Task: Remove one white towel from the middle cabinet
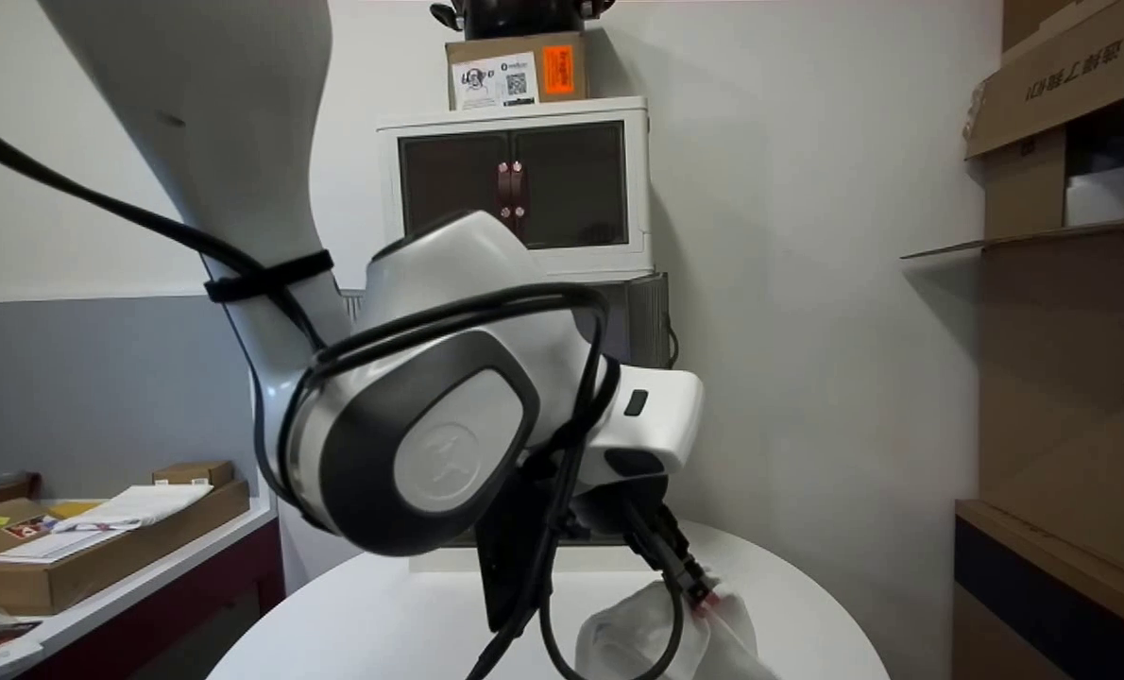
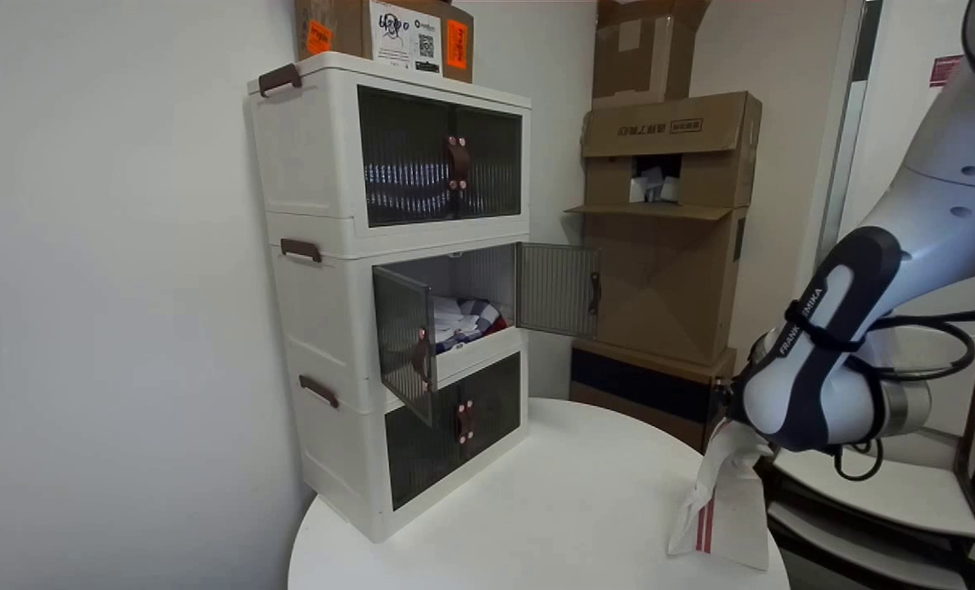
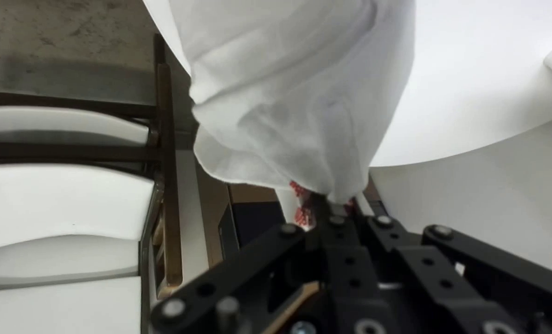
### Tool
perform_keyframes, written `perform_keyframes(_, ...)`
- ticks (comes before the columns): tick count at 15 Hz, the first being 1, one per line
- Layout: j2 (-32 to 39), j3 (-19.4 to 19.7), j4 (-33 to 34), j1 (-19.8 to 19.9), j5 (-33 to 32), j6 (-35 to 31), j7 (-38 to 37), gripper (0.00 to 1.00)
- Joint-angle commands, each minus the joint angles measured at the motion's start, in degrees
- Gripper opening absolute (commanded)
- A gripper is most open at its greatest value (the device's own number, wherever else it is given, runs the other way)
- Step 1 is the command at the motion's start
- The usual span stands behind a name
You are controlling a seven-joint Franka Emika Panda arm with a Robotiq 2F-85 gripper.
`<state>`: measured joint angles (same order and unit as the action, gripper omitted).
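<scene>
And there it is: a white, red-striped cloth towel [image 2: 729,512] is pinched in the black gripper [image 3: 337,206], draped below it, a round white bench [image 2: 602,500] underneath!

I see soft, diffuse light on pale wall [image 1: 836,283], faint shadow beside upper cabinet [image 1: 638,179]. In exterior view, ribbed door [image 2: 405,147] glints in broken streaks. In wrist view, my tool [image 3: 335,204] is dark, blurred; counter [image 3: 471,83] glares, nearly washed out.
</scene>
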<state>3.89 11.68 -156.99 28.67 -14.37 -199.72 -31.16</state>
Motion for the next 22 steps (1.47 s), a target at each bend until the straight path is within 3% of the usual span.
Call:
perform_keyframes(1, 5.16, -0.51, 1.9, -4.46, 7.38, -2.66, 4.32, 0.01)
perform_keyframes(7, 9.58, -3.09, 4.66, -11.41, 11.64, -1.44, 2.25, 0.01)
perform_keyframes(8, 9.46, -3.81, 4.84, -12.08, 11.54, -0.38, 1.74, 0.29)
perform_keyframes(10, 10.0, -4.69, 5.66, -13.0, 11.42, 0.65, 0.87, 0.37)
perform_keyframes(18, 6.23, -12.51, 7.5, -9.74, 7.53, 10.43, -4.84, 0.97)
perform_keyframes(20, 4.56, -18.37, 7.87, -6.28, 4.7, 14.81, -4.79, 1.0)
perform_keyframes(22, 3.52, -26.77, 8.46, -1.11, 2.79, 18.22, -1.93, 1.0)
